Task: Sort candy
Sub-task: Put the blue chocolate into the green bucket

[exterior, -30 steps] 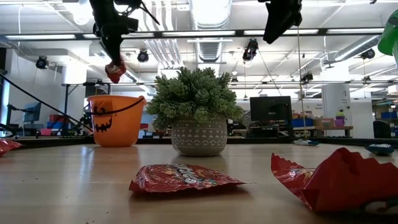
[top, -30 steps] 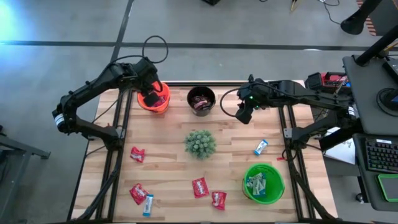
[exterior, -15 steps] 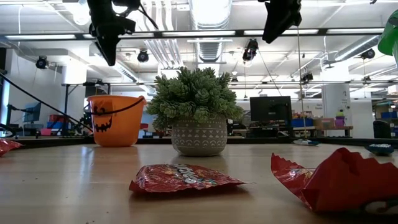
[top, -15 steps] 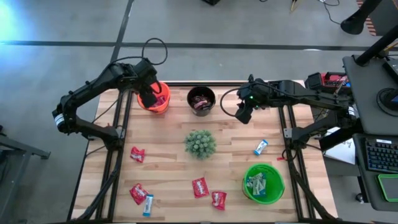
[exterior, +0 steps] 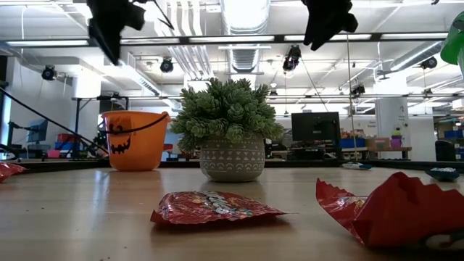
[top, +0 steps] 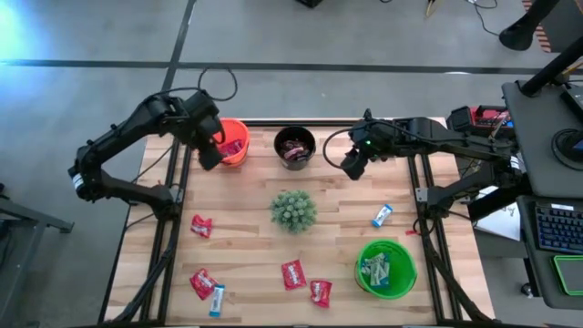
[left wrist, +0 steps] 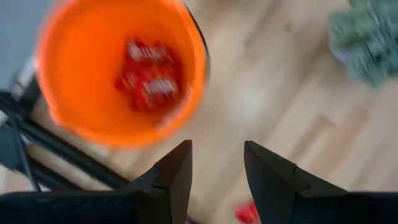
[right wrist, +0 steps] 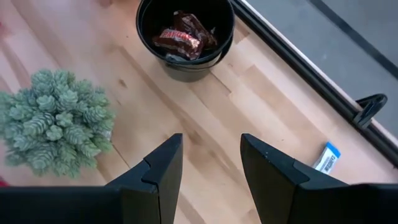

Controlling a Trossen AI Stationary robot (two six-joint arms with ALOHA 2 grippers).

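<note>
Loose candy lies on the wooden table: red packs (top: 201, 225) (top: 202, 282) (top: 293, 273) (top: 320, 292) and blue-and-white ones (top: 217, 299) (top: 382, 215). The orange bucket (top: 233, 143) at the far left holds red candy (left wrist: 149, 81). The black bucket (top: 295, 146) holds brown candy (right wrist: 183, 37), and the green bucket (top: 385, 267) holds blue-and-white candy. My left gripper (left wrist: 217, 146) hangs open and empty, high up just off the orange bucket's left near side (top: 209, 155). My right gripper (right wrist: 211, 138) (top: 351, 164) hangs open and empty, high up to the right of the black bucket.
A spiky green plant in a pot (top: 293, 210) stands at the table's middle, between the buckets and the loose candy. In the low view a red pack (exterior: 214, 206) and a crumpled red wrapper (exterior: 395, 206) lie close to the near edge.
My left gripper held a red candy above the orange bucket, then opened; the candy is gone from its fingers. The gripper has since moved off the bucket toward the table's left and near edges, tipping more steeply down. My right gripper has rolled a little in place.
</note>
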